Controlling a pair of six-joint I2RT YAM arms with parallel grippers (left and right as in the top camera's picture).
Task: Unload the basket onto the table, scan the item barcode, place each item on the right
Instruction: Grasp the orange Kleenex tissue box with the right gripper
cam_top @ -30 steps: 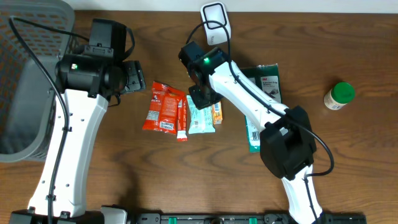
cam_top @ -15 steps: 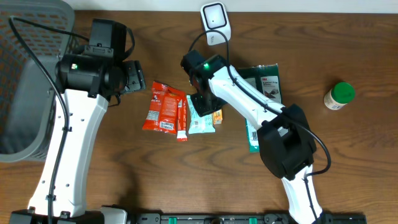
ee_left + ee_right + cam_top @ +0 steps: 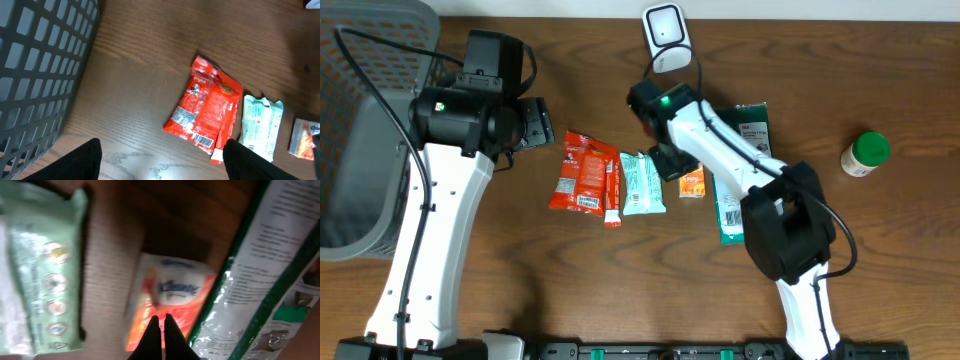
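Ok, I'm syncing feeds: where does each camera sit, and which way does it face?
Overhead: above the table, looking straight down; left arm and right arm show.
Left wrist: on that arm, angled down at the red snack packet; open jaws at bottom corners.
Right wrist: close above the orange tissue pack; shut jaws at bottom centre.
Shared: all three show that pack.

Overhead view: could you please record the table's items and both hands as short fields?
scanner: far edge, centre
right hand: shut, tips over orange tissue pack, beside green package
left hand: open, empty, near red snack packet
mint pack: between red snack packet and orange tissue pack
bottle: apart, picture right
basket: picture left
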